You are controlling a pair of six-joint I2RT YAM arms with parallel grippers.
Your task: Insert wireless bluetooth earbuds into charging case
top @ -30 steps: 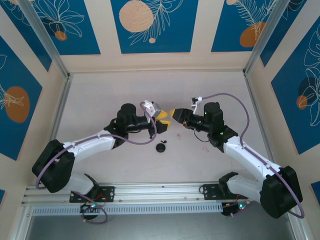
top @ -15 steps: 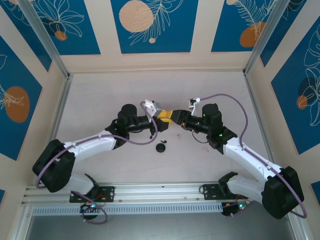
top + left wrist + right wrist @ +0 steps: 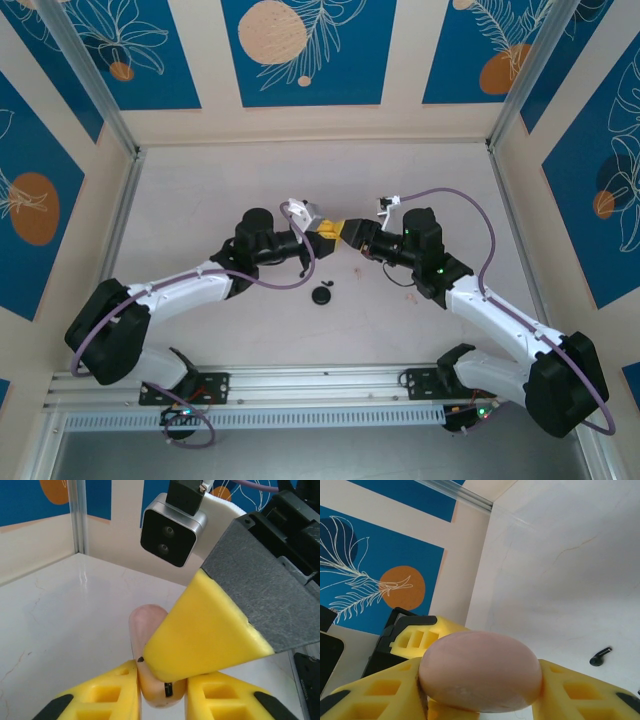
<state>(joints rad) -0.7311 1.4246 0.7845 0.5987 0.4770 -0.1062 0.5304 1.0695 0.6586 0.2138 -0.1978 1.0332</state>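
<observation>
Earbuds have to go inside the case, but neither gripper has a bud in it right now. Our left gripper (image 3: 160, 702) is squeezed onto one end of the pink case (image 3: 146, 625), with a yellow finger pressed on each side. Our right gripper (image 3: 480, 700) is clamped on the same case too, one finger on each side of its round body. So both grippers hold one small, smooth, egg-like thing, and it seems to be up off the table (image 3: 55, 615). They are packed very tight, and a right finger (image 3: 205, 635) lies across the case just over the left fingers. That is where things could go wrong. We think that if one arm pulls or turns while the other does not let go, the case could twist, pop out and fall. It looks round and slippery, so a squeeze near its end may shoot it out like wet soap. The fingers could also bump each other. The case looks closed, so it needs opening first, and a hard tug might fling it. One black earbud (image 3: 600, 656) lies on the table, well apart from the case. If the case drops, it could knock that bud away.
</observation>
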